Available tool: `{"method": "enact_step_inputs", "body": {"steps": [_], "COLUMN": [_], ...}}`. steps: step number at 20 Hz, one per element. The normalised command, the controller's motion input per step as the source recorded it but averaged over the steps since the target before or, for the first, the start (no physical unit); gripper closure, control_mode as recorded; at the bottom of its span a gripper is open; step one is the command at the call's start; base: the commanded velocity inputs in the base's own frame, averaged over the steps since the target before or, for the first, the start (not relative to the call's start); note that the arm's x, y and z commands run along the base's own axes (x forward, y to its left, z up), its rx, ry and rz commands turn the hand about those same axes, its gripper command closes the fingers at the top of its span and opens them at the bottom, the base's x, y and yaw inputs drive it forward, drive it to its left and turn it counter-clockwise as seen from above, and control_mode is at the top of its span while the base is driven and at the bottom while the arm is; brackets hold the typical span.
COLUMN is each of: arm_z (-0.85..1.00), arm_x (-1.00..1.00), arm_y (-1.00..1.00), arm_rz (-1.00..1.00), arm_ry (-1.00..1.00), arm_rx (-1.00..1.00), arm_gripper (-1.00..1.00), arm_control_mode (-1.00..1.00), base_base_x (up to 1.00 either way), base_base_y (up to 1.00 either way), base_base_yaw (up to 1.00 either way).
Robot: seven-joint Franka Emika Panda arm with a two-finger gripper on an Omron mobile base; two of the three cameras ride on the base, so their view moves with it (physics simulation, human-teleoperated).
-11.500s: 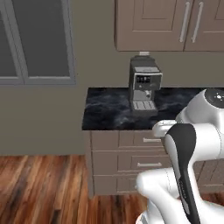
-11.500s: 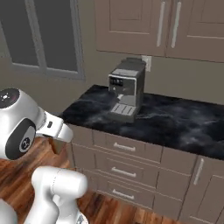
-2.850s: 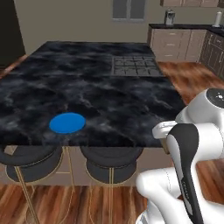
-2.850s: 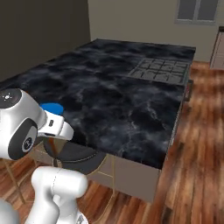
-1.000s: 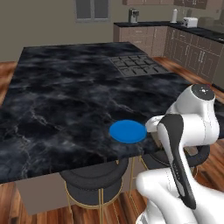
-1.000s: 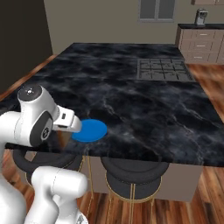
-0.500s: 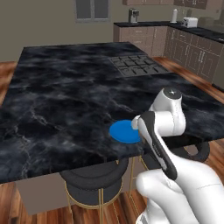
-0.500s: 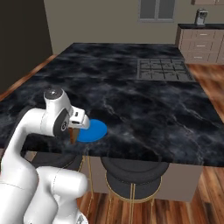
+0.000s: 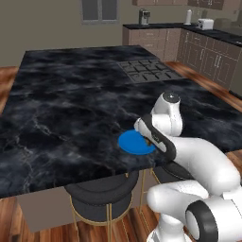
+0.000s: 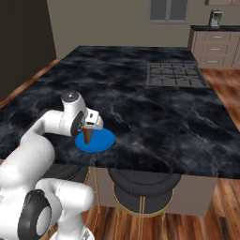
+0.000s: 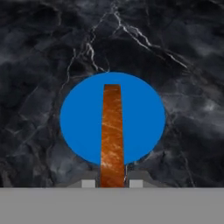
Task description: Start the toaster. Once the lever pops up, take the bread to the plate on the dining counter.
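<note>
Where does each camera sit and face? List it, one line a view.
Left base view: behind-left, over the black marble dining counter; white arm at lower right.
Right base view: behind-right, same counter; arm lower left, hand gripping the brown bread slice.
Hand view: looks down the bread at the round blue plate.
All share the plate.

The plate [image 11: 78, 118] is plain bright blue. The bread [image 11: 112, 131] is mottled orange-brown with darker brown edges. The counter [image 9: 71, 108] is black marble with thin white veins. The stools [image 10: 143, 185] have dark seats on gold-coloured legs. The floor [image 10: 225, 206] is reddish-brown wood.
</note>
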Motion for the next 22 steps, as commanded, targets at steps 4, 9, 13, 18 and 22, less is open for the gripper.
{"method": "enact_step_inputs", "body": {"steps": [4, 9, 13, 18, 22], "arm_z": [-0.19, -0.33, -0.28, -0.22, -0.25], "arm_x": [0.92, 0.59, 0.08, 0.00, 0.05], "arm_y": [0.00, -0.01, 0.00, 0.00, 0.04], "arm_rz": [0.00, 0.11, 0.13, 0.03, 0.00], "arm_ry": [0.01, 0.02, 0.07, 0.03, 0.05], "arm_rx": [0.00, 0.00, 0.00, 0.00, 0.00], "arm_gripper": [1.00, 1.00, 1.00, 1.00, 1.00], "arm_control_mode": [-1.00, -1.00, -1.00, -1.00, -1.00], "base_base_x": [0.00, 0.00, 0.00, 0.00, 0.00], "base_base_y": [0.00, 0.00, 0.00, 0.00, 0.00], "base_base_yaw": [0.00, 0.00, 0.00, 0.00, 0.00]}}
